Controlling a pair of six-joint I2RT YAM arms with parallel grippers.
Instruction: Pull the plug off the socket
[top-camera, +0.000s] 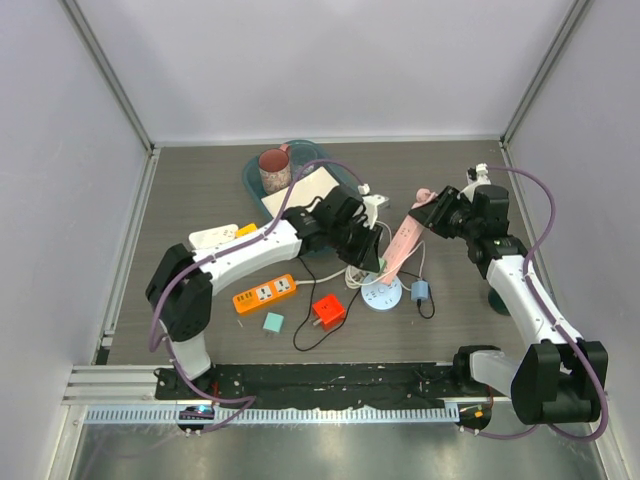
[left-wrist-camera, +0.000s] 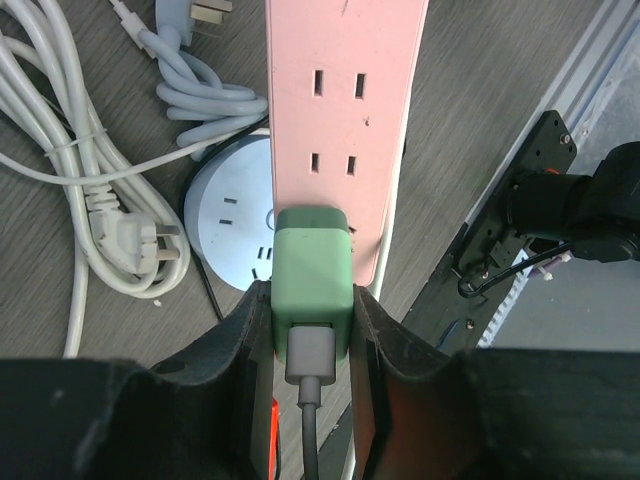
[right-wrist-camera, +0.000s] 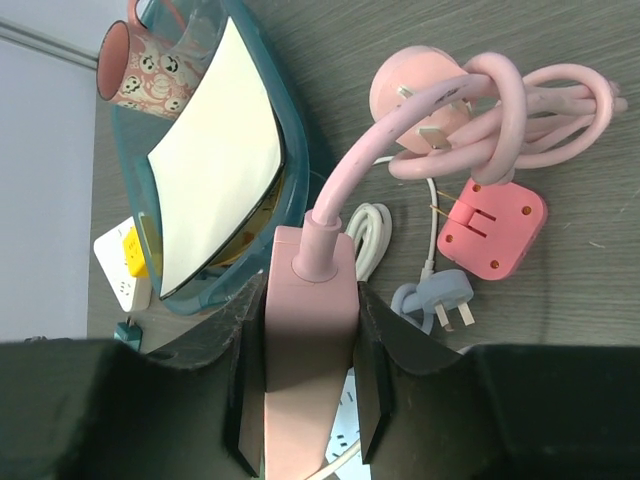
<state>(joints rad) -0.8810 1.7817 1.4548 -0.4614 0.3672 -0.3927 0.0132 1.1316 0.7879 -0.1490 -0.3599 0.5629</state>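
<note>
While both arms meet above the middle of the table (top-camera: 200, 190), the holdings stand as follows.

1. Pink power strip (top-camera: 403, 245): held clear of the table, slanting between the two grippers. It looks like a rigid, light plastic bar with a smooth shell. The right gripper (right-wrist-camera: 310, 300) clamps its cord end, jaws closed against both long sides.
2. Round white socket hub (left-wrist-camera: 230, 215): on the table under the strip, not part of the job.
3. Green plug (left-wrist-camera: 313, 285): seated in the strip's end socket, opposite the cord. It is a small, hard cube with flat sides, likely light, held only by the friction of its prongs. The left gripper (left-wrist-camera: 312, 310) is closed on those two flat sides, the best hold. The pull should run straight out from the strip's face, because tilting could bind the prongs.
4. Grey cable (left-wrist-camera: 310, 420): leaves the plug's back between the fingers. It is limp and not a place to pull.

Views: only the left wrist shows the plug and its seating clearly. The right wrist shows the strip's knotted pink cord but not the green plug. The top camera alone shows both holds at once.
</note>
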